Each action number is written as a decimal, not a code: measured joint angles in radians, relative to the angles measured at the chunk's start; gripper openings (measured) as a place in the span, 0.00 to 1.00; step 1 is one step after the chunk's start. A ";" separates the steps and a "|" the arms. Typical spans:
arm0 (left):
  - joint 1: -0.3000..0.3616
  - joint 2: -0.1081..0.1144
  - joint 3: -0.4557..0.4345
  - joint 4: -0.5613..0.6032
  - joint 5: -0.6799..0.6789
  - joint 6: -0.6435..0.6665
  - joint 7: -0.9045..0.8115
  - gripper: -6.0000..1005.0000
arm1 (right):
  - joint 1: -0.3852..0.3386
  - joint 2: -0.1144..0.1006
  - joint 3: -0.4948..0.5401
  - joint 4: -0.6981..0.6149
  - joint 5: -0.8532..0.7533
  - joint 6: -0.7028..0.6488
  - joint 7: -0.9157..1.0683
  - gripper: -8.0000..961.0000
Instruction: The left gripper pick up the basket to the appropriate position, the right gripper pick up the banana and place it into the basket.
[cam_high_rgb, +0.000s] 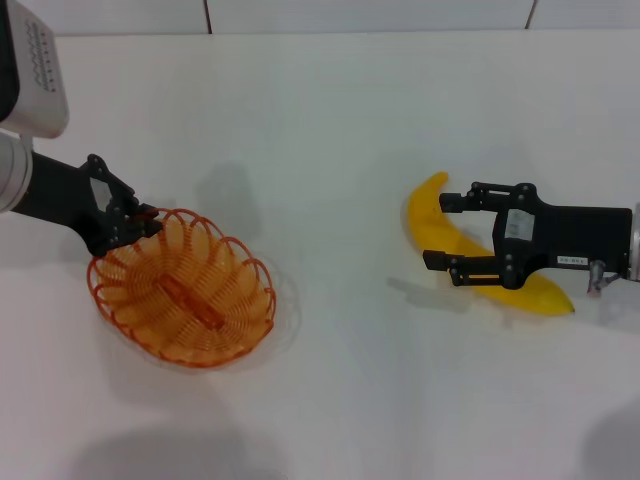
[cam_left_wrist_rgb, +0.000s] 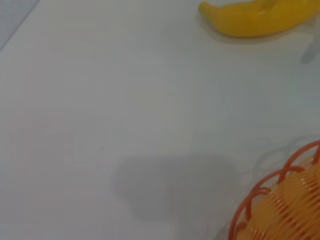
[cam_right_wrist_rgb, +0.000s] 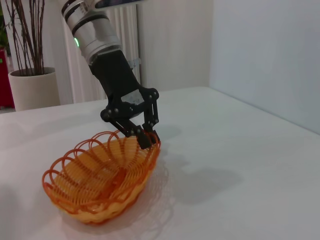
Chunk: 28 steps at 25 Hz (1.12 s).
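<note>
Left end effector (cam_high_rgb: 148, 222) clenched on rim of basket (cam_high_rgb: 185, 290), basket tipped up on that side, nothing inside it. Right end effector (cam_high_rgb: 442, 231) spread apart, fingers above banana (cam_high_rgb: 432, 215), which lies on white counter (cam_high_rgb: 330, 130), well apart from basket.

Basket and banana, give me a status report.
Left gripper shut on basket rim, basket tilted. Right gripper open, hovering over banana on the table. Nothing between them.
</note>
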 joint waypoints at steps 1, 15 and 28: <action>0.000 0.000 0.000 0.000 0.000 0.000 -0.001 0.12 | 0.000 0.000 0.000 0.000 0.000 0.000 0.000 0.76; 0.001 0.001 0.000 0.001 0.008 0.010 -0.016 0.09 | 0.000 0.000 0.000 0.000 0.001 -0.004 0.000 0.76; 0.107 0.003 -0.025 0.182 -0.179 0.151 -0.175 0.06 | -0.002 0.000 0.003 0.000 0.005 -0.002 0.000 0.75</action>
